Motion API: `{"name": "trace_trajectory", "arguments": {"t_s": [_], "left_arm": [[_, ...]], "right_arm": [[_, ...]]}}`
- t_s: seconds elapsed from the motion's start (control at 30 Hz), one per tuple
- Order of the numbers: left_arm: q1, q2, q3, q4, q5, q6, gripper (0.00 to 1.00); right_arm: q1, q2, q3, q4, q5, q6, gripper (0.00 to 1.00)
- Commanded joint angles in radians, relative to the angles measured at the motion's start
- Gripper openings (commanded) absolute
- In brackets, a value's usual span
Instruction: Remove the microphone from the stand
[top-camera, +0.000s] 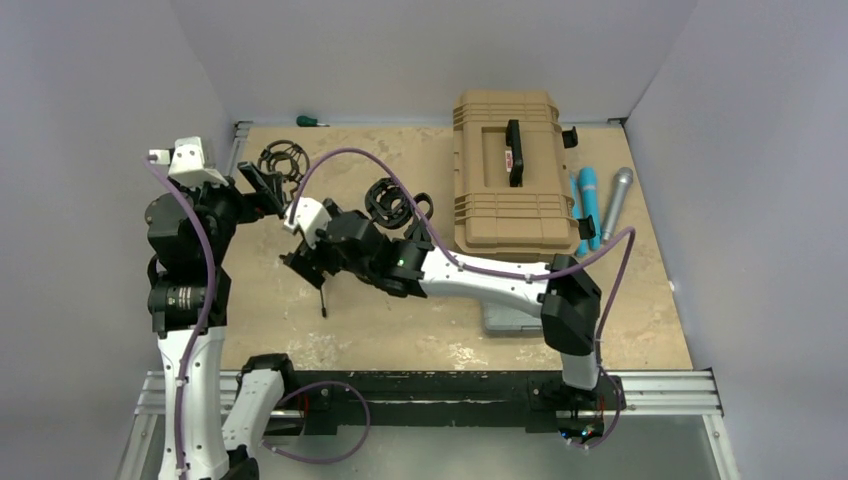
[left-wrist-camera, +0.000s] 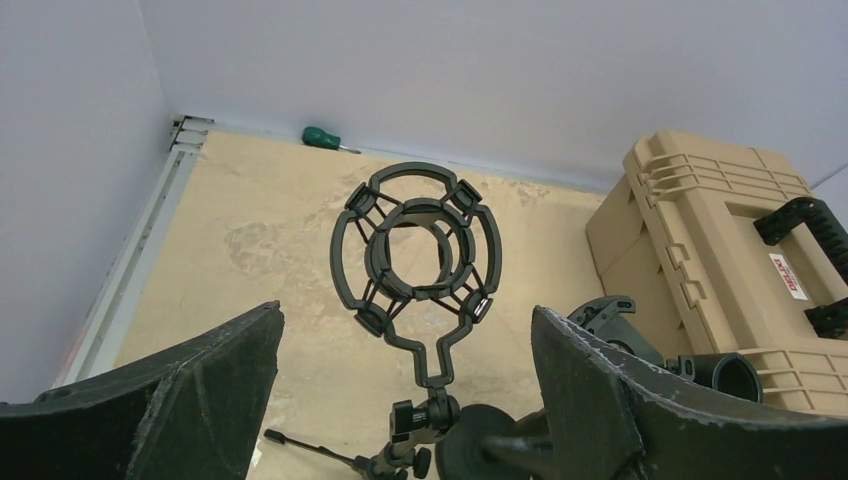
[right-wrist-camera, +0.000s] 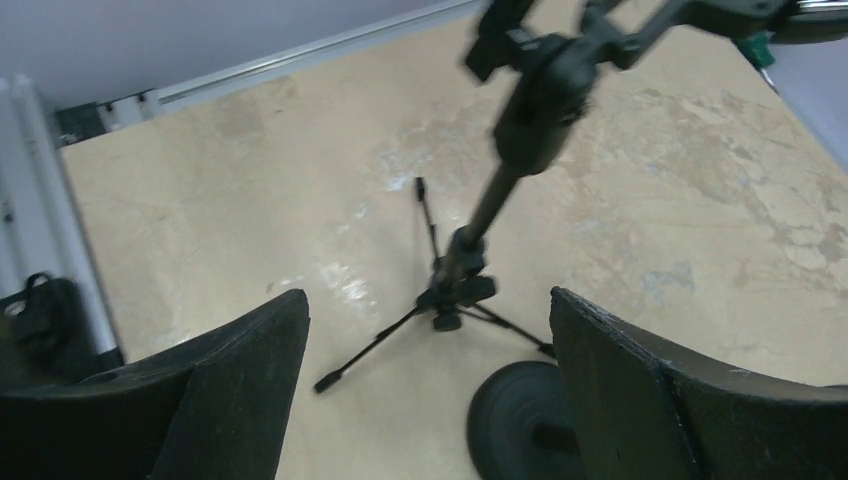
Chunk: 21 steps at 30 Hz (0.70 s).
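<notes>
Both jaws: the left gripper (left-wrist-camera: 405, 315) and right gripper (right-wrist-camera: 428, 298) are gaping wide, gripping nothing.
Microphone: none is showing in the shock mount (left-wrist-camera: 415, 170) left of the tan case (top-camera: 490, 215). A silver microphone (top-camera: 615, 203) and a blue microphone (top-camera: 588, 205) are lying on the counter (top-camera: 400, 330) just right of that case.
Stand: the tripod stand (right-wrist-camera: 490, 215) is standing well left of the case.
Handling: I am judging a microphone rigid, smooth and fairly heavy, with the mount springy and the tripod tippy.
Hold: I am favouring the mid-barrel, never the grille, while bracing the pole.
</notes>
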Motion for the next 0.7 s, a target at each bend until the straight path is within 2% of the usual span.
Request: {"name": "trace_trajectory", "arguments": {"t_s": [0.0, 0.13, 0.27, 0.5, 0.67], "left_arm": [[0.017, -0.016, -0.008, 0.031, 0.021, -0.023, 0.91], [0.023, -0.023, -0.016, 0.038, 0.029, -0.025, 0.91], [0.037, -0.008, -0.015, 0.041, 0.057, -0.046, 0.91], [0.105, 0.01, -0.029, 0.079, 0.16, -0.109, 0.88], [0.123, 0.015, -0.036, 0.093, 0.187, -0.125, 0.88]], "right_arm": [[-0.063, 0.062, 0.102, -0.001, -0.059, -0.022, 0.87], [-0.072, 0.134, 0.155, -0.033, -0.017, -0.038, 0.81], [-0.085, 0.122, 0.103, 0.01, -0.027, -0.044, 0.79], [-0.096, 0.157, 0.108, 0.01, 0.032, -0.066, 0.65], [-0.096, 0.153, 0.088, 0.023, 0.01, -0.075, 0.61]]}}
